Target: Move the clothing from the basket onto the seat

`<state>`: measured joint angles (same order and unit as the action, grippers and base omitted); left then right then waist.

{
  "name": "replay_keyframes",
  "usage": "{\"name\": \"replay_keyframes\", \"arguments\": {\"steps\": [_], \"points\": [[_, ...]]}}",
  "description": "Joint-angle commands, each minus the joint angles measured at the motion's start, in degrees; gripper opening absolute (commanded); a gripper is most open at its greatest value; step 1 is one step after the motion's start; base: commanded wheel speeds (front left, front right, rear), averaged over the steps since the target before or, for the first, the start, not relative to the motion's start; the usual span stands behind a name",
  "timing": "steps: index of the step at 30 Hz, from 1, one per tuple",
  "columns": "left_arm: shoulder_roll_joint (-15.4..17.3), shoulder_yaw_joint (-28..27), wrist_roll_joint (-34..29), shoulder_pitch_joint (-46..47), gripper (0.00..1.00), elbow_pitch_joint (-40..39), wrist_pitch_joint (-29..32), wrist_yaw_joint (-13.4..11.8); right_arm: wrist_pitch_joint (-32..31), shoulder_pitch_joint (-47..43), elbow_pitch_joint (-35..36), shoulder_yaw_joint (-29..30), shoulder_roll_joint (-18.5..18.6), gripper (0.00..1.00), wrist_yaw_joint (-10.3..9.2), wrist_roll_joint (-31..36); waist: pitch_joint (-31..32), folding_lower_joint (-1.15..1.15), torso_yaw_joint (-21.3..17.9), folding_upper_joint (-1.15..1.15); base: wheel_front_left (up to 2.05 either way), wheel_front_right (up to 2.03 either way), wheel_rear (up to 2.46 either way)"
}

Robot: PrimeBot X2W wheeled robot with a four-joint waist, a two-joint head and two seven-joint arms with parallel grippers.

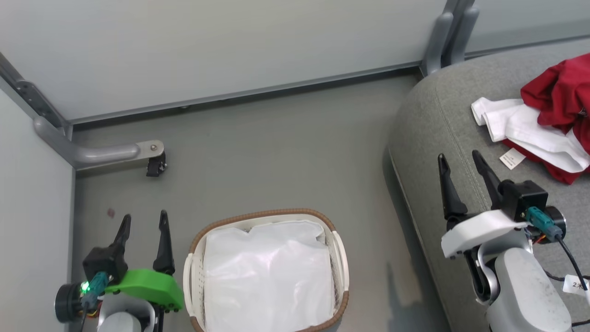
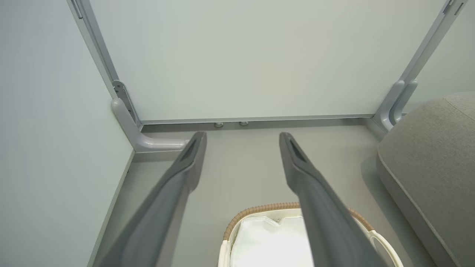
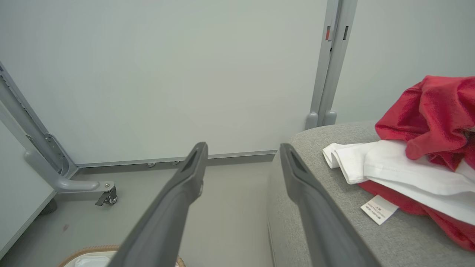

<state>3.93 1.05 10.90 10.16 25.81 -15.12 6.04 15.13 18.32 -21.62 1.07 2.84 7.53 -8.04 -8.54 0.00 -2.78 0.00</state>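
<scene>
The grey floor (image 1: 276,147) is carrying the basket (image 1: 262,213), which is standing near the bottom edge of the head view, and the sofa (image 1: 428,120), which is sitting apart from it on the right. A partition foot (image 1: 115,152) with a caster (image 1: 156,167) is resting on the floor at the left. The clothing (image 1: 560,92) is lying bunched on the sofa, its white label (image 1: 511,158) lying flat on the fabric.

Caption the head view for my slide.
Clothing on the seat, basket holding only liner, left gripper and right gripper open.
</scene>
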Motion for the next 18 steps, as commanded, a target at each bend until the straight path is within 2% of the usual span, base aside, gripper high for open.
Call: {"name": "replay_keyframes", "arguments": {"steps": [1,7,16,17,18], "points": [[-0.2,-1.0,-0.6,-1.4,1.0,0.2,0.0,-0.1,0.0,-1.6,0.2,-0.3,0.2,1.0,-0.08,-0.7,2.1,0.0,1.1,0.0,0.0,0.0,0.0],[-0.5,-3.6,-1.2,-4.4,1.0,0.3,0.0,0.6,0.0,-5.3,0.0,-0.8,0.2,1.0,-0.08,-1.8,4.3,0.0,1.2,0.0,0.0,0.0,0.0],[-0.9,-4.4,0.8,-7.6,1.0,0.7,0.0,1.4,0.0,-8.9,-0.9,-1.2,0.2,1.0,-0.08,-2.5,6.0,0.0,1.4,0.0,0.0,0.0,0.0],[-0.9,-4.3,0.6,-7.2,0.0,0.7,0.0,1.2,0.0,-8.5,-0.8,-1.2,0.0,0.0,0.0,-2.2,6.0,0.0,1.4,0.0,0.0,0.0,0.0],[-1.0,-4.3,0.7,-7.2,0.0,0.9,0.0,1.2,0.0,-8.6,-1.0,-1.2,0.0,0.0,0.0,-2.2,6.0,0.0,1.4,0.0,0.0,0.0,0.0]]}}
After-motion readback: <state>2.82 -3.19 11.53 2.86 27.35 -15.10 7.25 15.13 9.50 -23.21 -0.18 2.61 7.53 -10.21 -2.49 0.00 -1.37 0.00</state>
